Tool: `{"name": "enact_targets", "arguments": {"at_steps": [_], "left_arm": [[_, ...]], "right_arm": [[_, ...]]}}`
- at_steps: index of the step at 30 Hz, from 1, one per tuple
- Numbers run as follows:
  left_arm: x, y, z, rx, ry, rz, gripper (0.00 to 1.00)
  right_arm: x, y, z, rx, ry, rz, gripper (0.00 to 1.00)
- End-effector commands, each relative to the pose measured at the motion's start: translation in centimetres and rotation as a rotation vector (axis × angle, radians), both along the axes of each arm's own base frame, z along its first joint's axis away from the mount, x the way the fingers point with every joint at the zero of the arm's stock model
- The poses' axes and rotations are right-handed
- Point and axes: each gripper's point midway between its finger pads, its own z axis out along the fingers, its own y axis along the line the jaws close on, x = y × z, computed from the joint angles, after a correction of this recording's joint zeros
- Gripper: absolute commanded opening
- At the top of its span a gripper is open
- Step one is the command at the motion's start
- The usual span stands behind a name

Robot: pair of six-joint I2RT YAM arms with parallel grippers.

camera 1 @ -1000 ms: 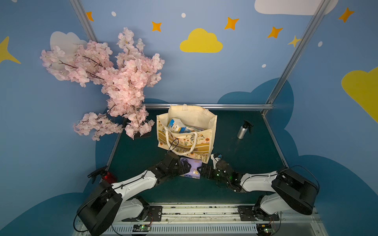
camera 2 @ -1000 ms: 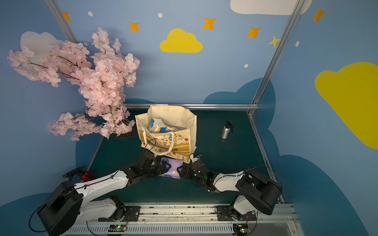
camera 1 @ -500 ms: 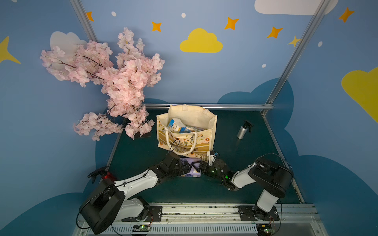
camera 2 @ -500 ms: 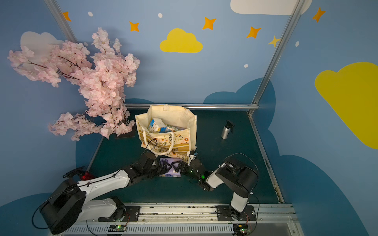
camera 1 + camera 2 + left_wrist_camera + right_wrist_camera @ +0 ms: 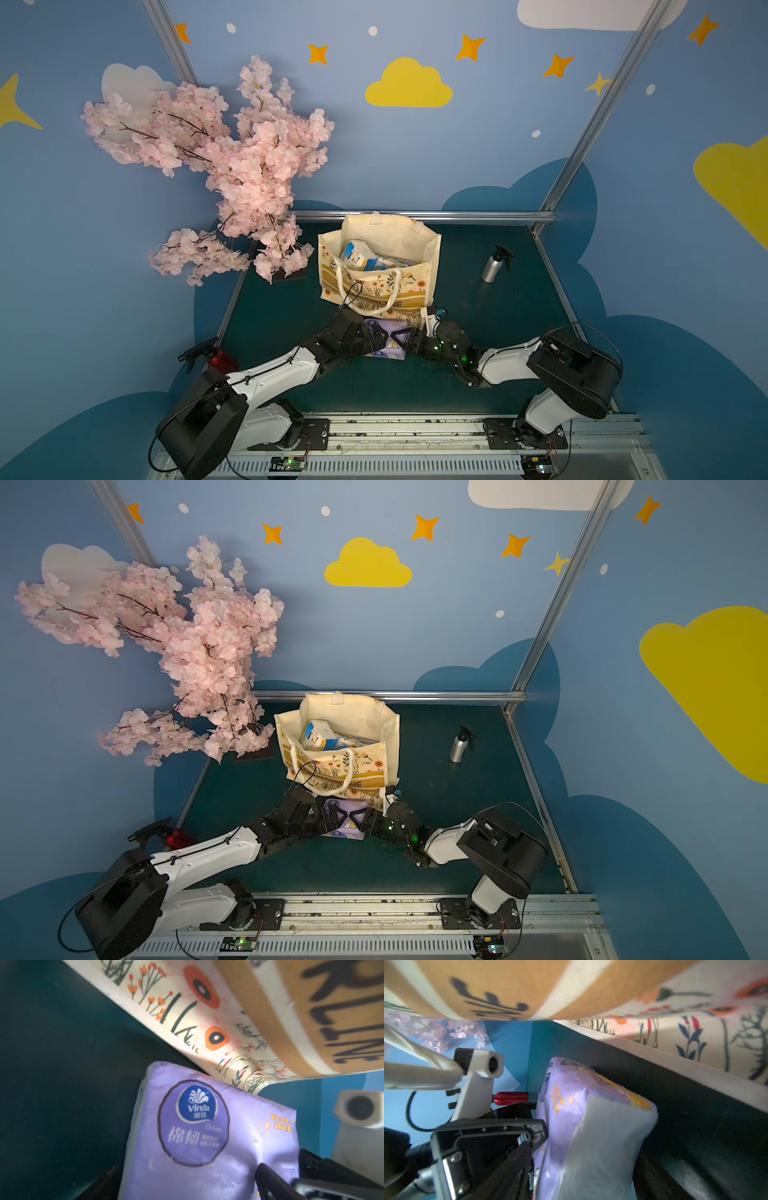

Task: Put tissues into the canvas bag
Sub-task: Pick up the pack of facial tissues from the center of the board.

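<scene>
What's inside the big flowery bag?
Inside the bag a blue-and-white pack sticks up near one side, with more printed packs beside it. The front wall hides everything lower down, so I cannot count them.

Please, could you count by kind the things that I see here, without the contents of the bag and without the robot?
canvas bag: 1
purple tissue pack: 1
spray bottles: 2, the silver spray bottle and the red spray bottle
pink blossom tree: 1
Total: 5
</scene>
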Motion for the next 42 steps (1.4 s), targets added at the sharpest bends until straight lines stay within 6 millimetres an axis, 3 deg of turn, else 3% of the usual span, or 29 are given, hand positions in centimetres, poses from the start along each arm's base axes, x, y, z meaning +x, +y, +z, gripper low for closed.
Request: {"name": "enact_targets", "arguments": {"at_steps": [1, 6, 12, 19, 25, 34, 39, 42], "left_arm": [[0.0, -0.1, 0.4, -0.016, -0.033, -0.004, 1.00], [-0.2, -0.6, 0.7, -0.044, -0.050, -0.029, 0.99], [-0.4, -0.5, 0.3, -0.037, -0.048, -0.020, 0.99], [-0.3, -0.7, 0.5, -0.049, -0.071, -0.014, 1.00], [-0.2, -1.0, 1.4, -0.046, -0.114, -0.019, 0.99], [-0.6, 0.2, -0.4, 0.035, -0.074, -0.002, 0.99], [-0.6, -0.2, -0.1, 0.021, -0.084, -0.007, 1.00], [-0.6, -0.2, 0.2, 0.021, -0.095, -0.007, 1.00]], "right_arm": [[-0.4, -0.5, 0.5, -0.028, 0.001, 0.011, 0.71], [-0.4, 0.2, 1.6, -0.014, -0.007, 0.046, 0.63], [-0.6, -0.3, 1.3, -0.060, 0.003, 0.047, 0.70], [-0.6, -0.5, 1.8, -0.062, 0.008, 0.036, 0.71], [-0.5, 0.1, 1.5, -0.069, 0.019, 0.054, 0.66], [-0.4, 0.4, 2.2, -0.057, 0.006, 0.058, 0.56], [-0.4, 0.5, 2.3, -0.055, 0.010, 0.064, 0.46], [-0.5, 0.4, 2.4, -0.062, 0.007, 0.064, 0.46]]}}
